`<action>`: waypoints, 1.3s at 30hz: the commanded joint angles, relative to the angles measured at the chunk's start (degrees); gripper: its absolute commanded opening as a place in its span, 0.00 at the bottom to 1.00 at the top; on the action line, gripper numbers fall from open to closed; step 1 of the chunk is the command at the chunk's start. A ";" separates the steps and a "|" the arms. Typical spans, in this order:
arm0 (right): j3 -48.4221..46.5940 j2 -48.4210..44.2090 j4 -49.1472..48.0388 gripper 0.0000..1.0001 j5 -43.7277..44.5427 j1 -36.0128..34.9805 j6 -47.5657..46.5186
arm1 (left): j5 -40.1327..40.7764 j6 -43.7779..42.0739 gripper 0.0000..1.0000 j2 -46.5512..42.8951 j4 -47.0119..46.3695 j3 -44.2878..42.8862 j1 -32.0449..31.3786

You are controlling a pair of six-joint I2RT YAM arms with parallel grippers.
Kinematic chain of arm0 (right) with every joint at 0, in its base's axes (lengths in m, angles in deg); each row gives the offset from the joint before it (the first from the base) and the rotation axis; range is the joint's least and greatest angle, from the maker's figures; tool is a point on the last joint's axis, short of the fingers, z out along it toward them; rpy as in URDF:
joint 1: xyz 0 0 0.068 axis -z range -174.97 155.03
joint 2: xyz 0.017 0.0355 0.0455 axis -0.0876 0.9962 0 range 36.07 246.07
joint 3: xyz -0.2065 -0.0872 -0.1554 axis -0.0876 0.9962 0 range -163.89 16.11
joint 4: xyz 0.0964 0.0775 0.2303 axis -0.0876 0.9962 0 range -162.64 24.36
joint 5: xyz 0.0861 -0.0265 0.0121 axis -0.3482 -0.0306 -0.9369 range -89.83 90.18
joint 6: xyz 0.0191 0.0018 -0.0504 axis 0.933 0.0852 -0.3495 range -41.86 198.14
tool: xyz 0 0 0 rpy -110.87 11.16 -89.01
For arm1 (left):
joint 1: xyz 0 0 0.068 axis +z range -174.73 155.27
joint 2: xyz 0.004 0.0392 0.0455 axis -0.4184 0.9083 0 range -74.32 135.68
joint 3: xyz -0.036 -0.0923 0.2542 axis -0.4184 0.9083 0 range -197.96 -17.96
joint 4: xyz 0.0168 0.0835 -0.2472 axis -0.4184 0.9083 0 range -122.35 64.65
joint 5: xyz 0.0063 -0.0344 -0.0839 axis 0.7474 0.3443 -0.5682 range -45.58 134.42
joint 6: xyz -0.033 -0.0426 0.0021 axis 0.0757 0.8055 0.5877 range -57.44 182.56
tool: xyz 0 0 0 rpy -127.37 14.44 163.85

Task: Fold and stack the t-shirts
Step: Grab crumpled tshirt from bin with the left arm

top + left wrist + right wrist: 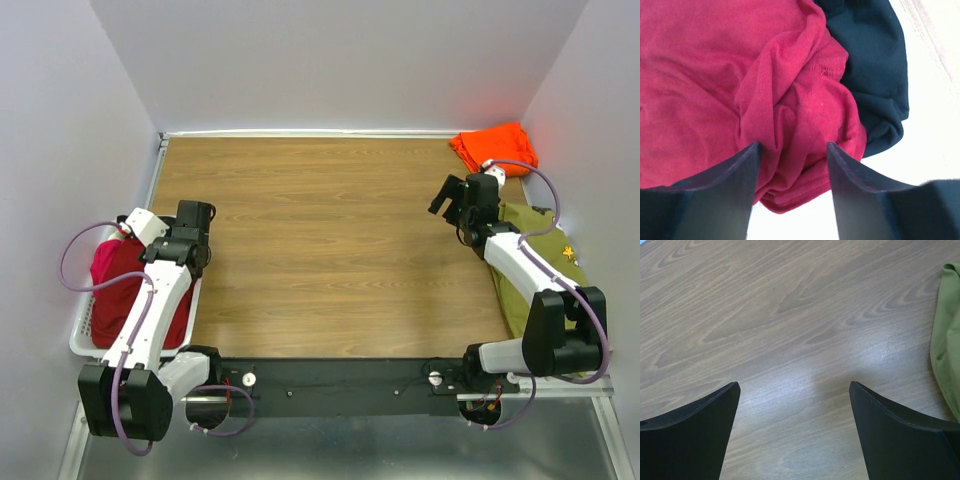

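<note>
Fold-and-stack task, pick-up stage. Left gripper (793, 145) down inside the white basket (80, 340) at the left edge of the table (330, 230), partly open and astride a raised ridge of the dark red shirt (715, 75). Cloth filling the gap between both fingers, firm pinch not yet evident. Ridge favoured, by judgement, as the easiest purchase: a bunched fold suited to a two-finger pinch, unlike flat cloth.

Dark blue-green garment (870, 65) just beside the red one in the same basket, outside the fingers, hence unlikely to come up with it.

Right gripper (794, 385) at full spread and empty, poised above bare wood near the right side, probably parked clear of the central area needed for spreading and folding. Olive shirt (947, 330) draped at the right edge just beside that arm. Orange shirt (493, 147) compact in the far right corner, apparently folded and the start of the stack.

Red shirt crumpled, none of its folding begun. Next, by judgement: secure pinch, lift clear of the basket wall, lay flat at centre. Risk: loose hold on a shallow fold, or snag of the neighbouring garment.
</note>
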 commanded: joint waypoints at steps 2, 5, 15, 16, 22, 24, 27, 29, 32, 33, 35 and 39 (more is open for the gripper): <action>0.51 0.58 0.58 0.99 3.27 0.00 0.57 | -3.66 -3.23 0.52 -0.20 -4.12 1.81 2.64; 0.51 0.32 0.66 0.99 4.15 -0.08 0.48 | -5.16 -3.76 0.42 -0.98 -4.92 2.07 3.60; 0.68 0.23 0.66 0.99 5.74 0.00 0.83 | -7.88 -8.15 0.00 -2.30 -7.12 1.37 4.92; 0.77 0.49 0.66 0.99 5.74 0.00 0.83 | -8.32 -8.42 0.00 -2.57 -7.04 1.20 4.92; 0.94 0.14 0.67 0.99 5.65 0.00 1.01 | -7.37 -12.98 0.00 -8.18 -7.91 -2.93 4.84; 0.86 -0.21 0.75 0.99 5.48 -0.08 1.10 | -5.52 -15.26 0.00 -11.00 -7.83 -6.69 4.49; 0.77 -0.39 0.75 0.99 5.12 -0.08 1.36 | -1.13 -17.55 0.00 -13.29 -7.39 -13.45 4.40; 0.60 -0.39 0.93 0.99 4.95 0.00 1.45 | 1.68 -20.10 0.00 -13.38 -7.21 -17.16 4.31; 0.42 -0.91 1.02 0.99 4.86 0.00 1.80 | 1.17 -25.62 0.00 -11.98 -10.52 -24.28 4.40; 0.42 -1.18 1.10 0.99 4.86 0.00 1.89 | -0.23 -27.73 0.00 -11.45 -12.20 -26.64 4.40; -0.11 -1.97 1.28 0.99 4.68 0.00 2.06 | -2.96 -30.37 0.00 -8.39 -14.67 -29.46 4.40; -1.51 -3.64 1.72 0.99 4.42 0.00 2.24 | -8.84 -35.12 0.00 -1.09 -17.57 -37.98 4.22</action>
